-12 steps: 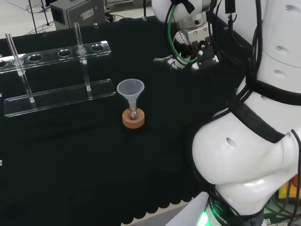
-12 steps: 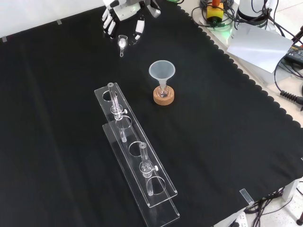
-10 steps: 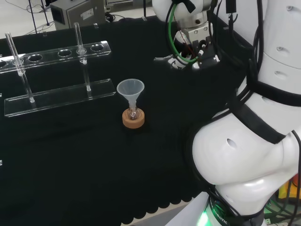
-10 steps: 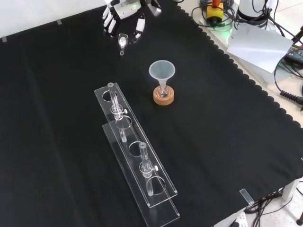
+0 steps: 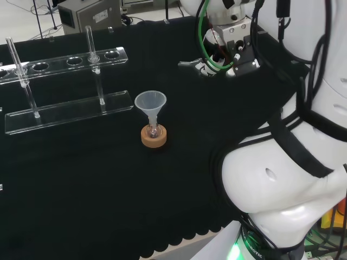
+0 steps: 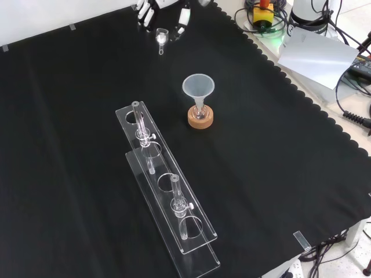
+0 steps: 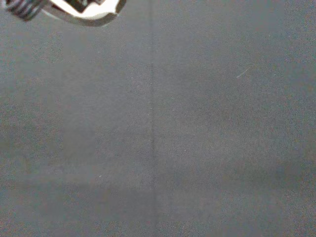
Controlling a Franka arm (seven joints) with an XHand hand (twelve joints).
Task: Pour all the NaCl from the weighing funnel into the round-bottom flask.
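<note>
Holding the weighing funnel [image 6: 162, 38] up near the far edge of the desk [image 6: 278, 174], the hand [image 6: 152, 8] has its fingers [image 6: 183, 16] curled about the small clear scoop, whose narrow spout points down and toward the camera in the front view. From there the round-bottom flask [image 6: 200, 114] sits nearer the camera and slightly right, well apart, on its cork ring [image 6: 200, 119] with a plastic funnel [image 6: 199, 87] in its neck. Judging from this, the coming move must carry the spout over that wide funnel mouth before tipping.
</note>
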